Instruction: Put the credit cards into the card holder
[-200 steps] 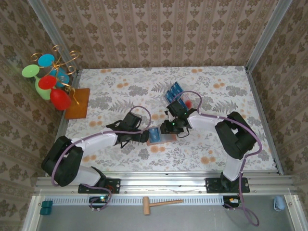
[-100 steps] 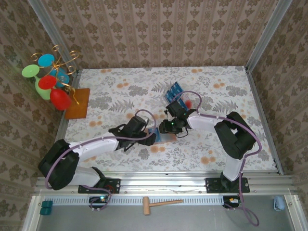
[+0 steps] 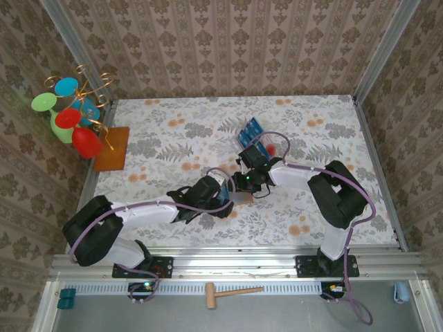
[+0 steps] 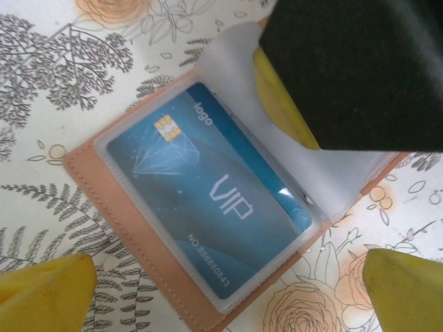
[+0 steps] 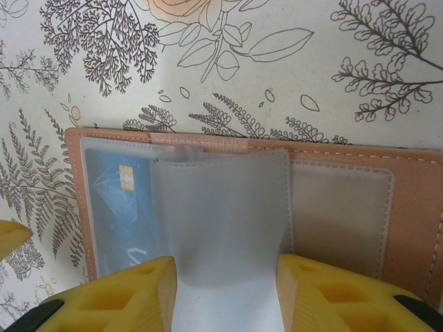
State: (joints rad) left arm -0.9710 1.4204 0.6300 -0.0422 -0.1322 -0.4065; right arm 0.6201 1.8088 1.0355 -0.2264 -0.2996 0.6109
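While right tool (image 5: 227, 294) rests on clear sleeve (image 5: 221, 221), left wrist reads card (image 4: 208, 194) VIP.

"VIP", "logo" on credit card (image 4: 208, 200)

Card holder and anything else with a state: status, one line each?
card holder, open, lying flat on the table
clear sleeve, lifted up off the holder
blue card, seated in a clear pocket of the holder
spare cards, outside the holder, farther back on the table
right gripper, part open on the clear sleeve
left gripper, open, above the holder
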